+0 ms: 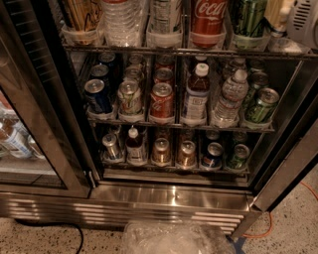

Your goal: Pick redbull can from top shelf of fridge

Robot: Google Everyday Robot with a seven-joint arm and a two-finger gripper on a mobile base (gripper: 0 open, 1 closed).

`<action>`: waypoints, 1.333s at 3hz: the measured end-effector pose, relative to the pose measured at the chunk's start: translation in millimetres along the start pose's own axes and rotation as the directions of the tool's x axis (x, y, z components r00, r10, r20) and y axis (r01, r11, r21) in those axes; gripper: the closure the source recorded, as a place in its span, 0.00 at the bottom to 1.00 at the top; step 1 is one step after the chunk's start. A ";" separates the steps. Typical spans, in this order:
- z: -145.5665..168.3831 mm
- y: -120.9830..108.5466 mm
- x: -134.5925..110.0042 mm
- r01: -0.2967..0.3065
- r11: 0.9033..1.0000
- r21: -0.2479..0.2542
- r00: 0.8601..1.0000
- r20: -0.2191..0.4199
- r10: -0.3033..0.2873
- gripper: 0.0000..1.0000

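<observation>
The fridge (174,193) stands open in front of me, with its ribbed steel base below. The top shelf (139,49) runs across the top of the view. It carries a tan can (82,12), a water bottle (121,20), a red Coca-Cola can (206,20) and a green-and-black can (248,17) in clear trays. No redbull can shows; the tops of that row are cut off. My gripper (298,20) is a pale shape at the top right corner, beside the right end of the top shelf.
The middle rack holds a dark-blue soda can (97,94), short cans and bottles (196,96); the bottom rack holds short cans (186,151). The glass door (30,129) is shut at left. Crumpled clear plastic (174,238) and an orange cable (263,230) lie on the floor.
</observation>
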State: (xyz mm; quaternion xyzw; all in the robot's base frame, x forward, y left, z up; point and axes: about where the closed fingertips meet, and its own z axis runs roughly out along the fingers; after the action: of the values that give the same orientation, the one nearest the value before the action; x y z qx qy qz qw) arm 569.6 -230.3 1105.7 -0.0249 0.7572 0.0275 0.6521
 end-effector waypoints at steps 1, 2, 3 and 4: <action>-12.0 30.4 4.3 0.035 0.998 -0.055 0.998 -0.046 -0.037 1.00; -45.2 23.5 12.6 0.064 0.996 -0.058 0.990 -0.122 -0.071 1.00; -80.2 13.7 21.9 0.077 0.993 -0.088 0.978 -0.188 -0.093 1.00; -114.1 11.8 33.1 0.045 0.986 -0.158 0.964 -0.253 -0.084 1.00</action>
State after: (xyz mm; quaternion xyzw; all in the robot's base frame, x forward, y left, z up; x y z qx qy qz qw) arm 451.2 -227.1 1089.9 -0.1022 0.8303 0.0598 0.5446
